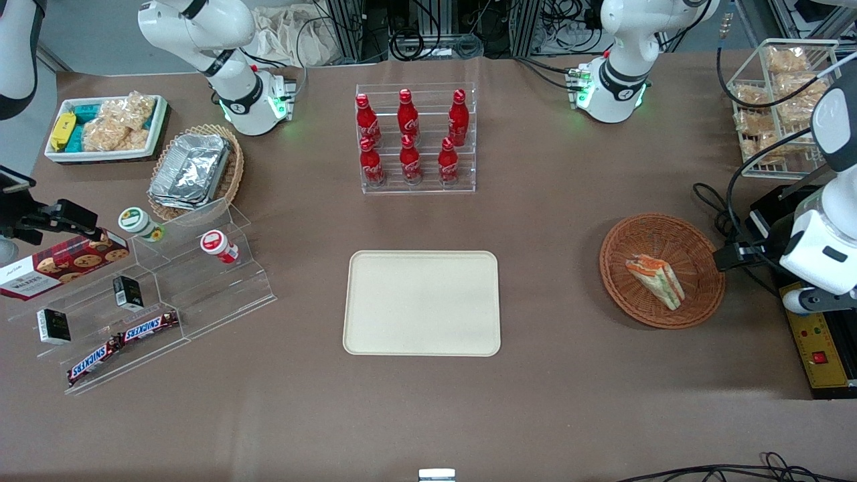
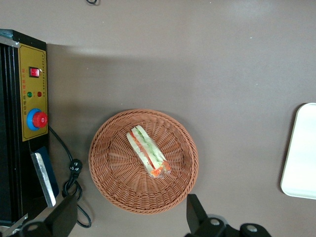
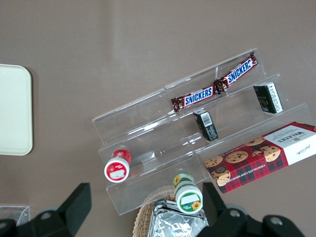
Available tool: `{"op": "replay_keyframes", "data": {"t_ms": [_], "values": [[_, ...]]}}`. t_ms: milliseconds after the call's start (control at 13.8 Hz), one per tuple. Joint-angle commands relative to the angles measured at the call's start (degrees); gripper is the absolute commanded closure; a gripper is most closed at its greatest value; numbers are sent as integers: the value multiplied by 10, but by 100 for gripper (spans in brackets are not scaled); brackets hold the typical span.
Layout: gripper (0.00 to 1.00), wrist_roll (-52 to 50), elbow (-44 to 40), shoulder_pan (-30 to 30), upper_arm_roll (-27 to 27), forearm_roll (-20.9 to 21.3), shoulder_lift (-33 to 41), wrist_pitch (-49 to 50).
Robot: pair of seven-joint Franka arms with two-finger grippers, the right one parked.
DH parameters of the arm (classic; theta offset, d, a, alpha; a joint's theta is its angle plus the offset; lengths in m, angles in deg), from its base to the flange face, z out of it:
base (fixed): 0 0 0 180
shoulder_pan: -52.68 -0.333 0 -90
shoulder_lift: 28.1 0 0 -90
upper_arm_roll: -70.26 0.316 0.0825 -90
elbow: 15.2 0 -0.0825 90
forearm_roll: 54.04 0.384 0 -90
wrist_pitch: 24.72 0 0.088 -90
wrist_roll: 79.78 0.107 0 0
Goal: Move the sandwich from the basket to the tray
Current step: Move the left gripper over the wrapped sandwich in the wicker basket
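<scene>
My hand [image 2: 131,222] hangs high above the brown surface [image 1: 549,375], its two dark fingers [image 2: 196,213] spread wide apart, gripping nothing and touching nothing. Straight below it sits the round reddish-brown basket [image 2: 111,185], and the sandwich [image 2: 148,158] lies inside on the weave, a pale wedge with its orange and green layers showing along the edge. In the front view the sandwich [image 1: 655,280] rests slightly toward the seven o'clock part of the basket [image 1: 622,294], tilted with one end toward ten o'clock and the other toward five. The cream tray [image 1: 422,302] lies flat at the middle of the surface, at about nine o'clock from the basket and well apart from it, with nothing on it. Just beside the basket, toward my end of the surface, stands a black and yellow control box [image 2: 33,89] with a red button, and a black cable [image 2: 69,168] loops near the basket's rim. At twelve o'clock from the tray, a clear rack holds six red bottles [image 1: 410,137]. Toward the parked arm's end there is a clear stepped stand [image 1: 167,294] with chocolate bars [image 1: 124,341], a cookie box [image 1: 60,264] and small jars.
</scene>
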Motion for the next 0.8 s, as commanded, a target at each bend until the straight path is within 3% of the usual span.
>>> {"op": "replay_keyframes", "data": {"t_ms": [0, 435, 725], "values": [[1, 10, -14, 1, -9, -7, -10, 12], [1, 6, 20, 7, -7, -3, -17, 8], [1, 3, 130, 0, 0, -1, 3, -38]]}}
